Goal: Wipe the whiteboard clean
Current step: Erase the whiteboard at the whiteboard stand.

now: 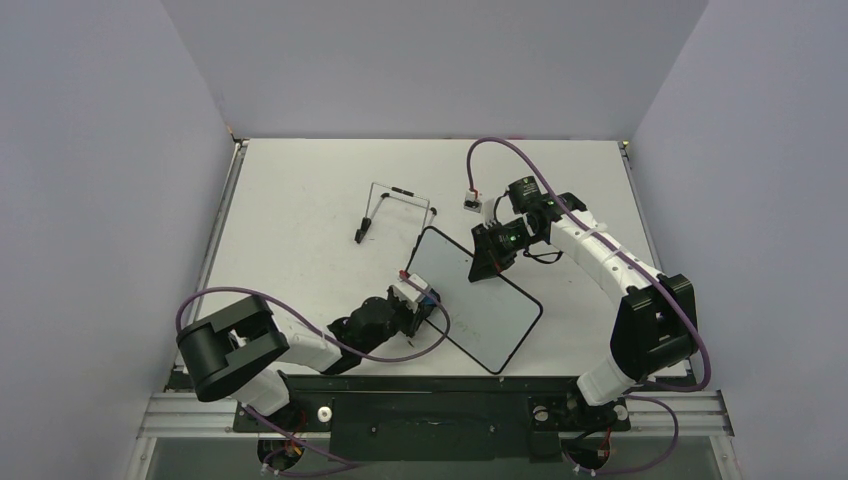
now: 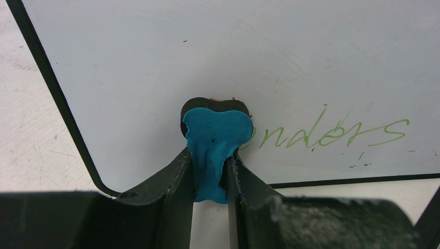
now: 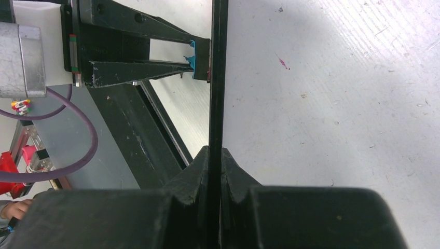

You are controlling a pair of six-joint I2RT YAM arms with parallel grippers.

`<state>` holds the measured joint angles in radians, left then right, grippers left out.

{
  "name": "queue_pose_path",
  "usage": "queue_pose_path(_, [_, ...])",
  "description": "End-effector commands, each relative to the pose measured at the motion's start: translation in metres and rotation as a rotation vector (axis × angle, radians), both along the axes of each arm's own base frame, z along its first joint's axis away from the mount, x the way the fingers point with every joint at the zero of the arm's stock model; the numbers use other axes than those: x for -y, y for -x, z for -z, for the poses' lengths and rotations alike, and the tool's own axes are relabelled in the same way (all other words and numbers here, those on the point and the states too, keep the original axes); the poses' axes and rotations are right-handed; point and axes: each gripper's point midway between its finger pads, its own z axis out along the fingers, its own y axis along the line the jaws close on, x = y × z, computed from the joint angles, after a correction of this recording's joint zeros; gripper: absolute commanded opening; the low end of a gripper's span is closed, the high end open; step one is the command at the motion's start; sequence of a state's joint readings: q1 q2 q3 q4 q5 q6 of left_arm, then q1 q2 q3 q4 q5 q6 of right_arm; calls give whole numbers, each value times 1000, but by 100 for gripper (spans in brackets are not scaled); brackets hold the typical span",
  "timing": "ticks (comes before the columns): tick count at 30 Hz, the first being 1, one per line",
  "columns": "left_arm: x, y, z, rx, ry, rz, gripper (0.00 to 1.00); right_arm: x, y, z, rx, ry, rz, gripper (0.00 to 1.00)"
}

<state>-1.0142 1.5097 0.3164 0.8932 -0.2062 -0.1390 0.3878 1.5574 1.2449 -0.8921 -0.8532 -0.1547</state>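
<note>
White-walled and bare, the enclosure held a pale surface (image 1: pixel 300 180) with the whiteboard (image 1: pixel 490 310) near its middle, in front of both arm bases. Whether the board lay flat or was tipped up could not be told from above.

The right tool (image 1: pixel 490 255) sat at the whiteboard's far edge. In its own wrist view, the right tool (image 3: pixel 215 155) was clamped on the thin black edge of the whiteboard (image 3: pixel 218 78), seen side-on.

The left tool (image 1: pixel 418 298) was at the whiteboard's left edge. In its wrist view, the left tool (image 2: pixel 210 153) was pinched on a small blue eraser (image 2: pixel 215 135), whose head was pressed to the face of the whiteboard (image 2: pixel 233 62). Green handwriting (image 2: pixel 332 134) began just right of the eraser, by the board's lower edge.

By my reading, wiping was in hand, with the words not yet cleared. The next move would call for a steady sweep to the right along that line, with the right tool bracing the board against the push.

Counted: one whiteboard, one eraser, one line of handwriting, two tools, and one wire stand (image 1: pixel 395 205) beyond the whiteboard's far-left corner.
</note>
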Motion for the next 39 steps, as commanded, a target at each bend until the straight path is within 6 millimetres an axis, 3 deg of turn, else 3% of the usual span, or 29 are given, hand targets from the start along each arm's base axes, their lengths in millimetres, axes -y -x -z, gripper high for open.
queue_pose_path(1, [17,-1,-25,62,76,38,0,-14,9,-29,41,-117,-53,0])
queue_pose_path(14, [6,6,-26,116,82,62,0,-14,10,-26,37,-114,-67,0])
queue_pose_path(25, [7,10,-42,140,116,82,0,-13,11,-26,46,-106,-76,0])
queue_pose_path(39, [1,12,-35,167,51,101,0,-12,11,-25,50,-100,-77,0])
